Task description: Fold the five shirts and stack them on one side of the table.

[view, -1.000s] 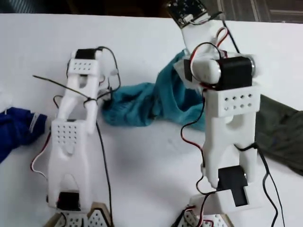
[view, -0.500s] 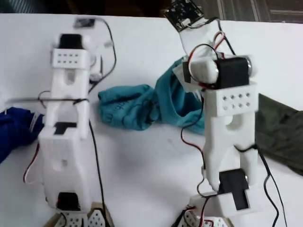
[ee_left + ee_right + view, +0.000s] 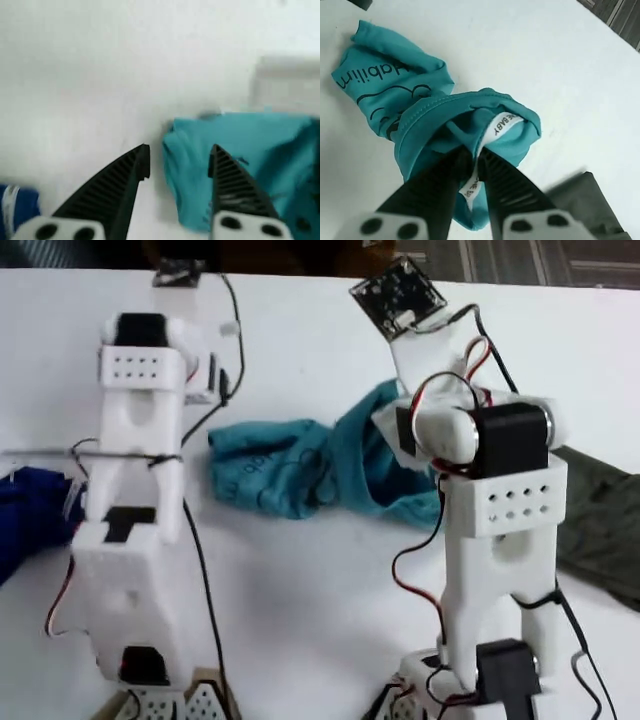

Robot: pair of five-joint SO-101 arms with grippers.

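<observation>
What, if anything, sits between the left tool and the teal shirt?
Nothing visible does. The left tool hangs open over the white table, and the crumpled end of the teal shirt lies directly past its fingertips. The right tool is shut on the shirt's other end, away from that gap.

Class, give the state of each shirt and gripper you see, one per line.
teal shirt: crumpled, unfolded.
blue shirt: bunched up, unfolded.
dark green shirt: lying flattish; fold unclear.
left gripper: open, over the teal shirt's edge.
right gripper: shut on the teal shirt.
</observation>
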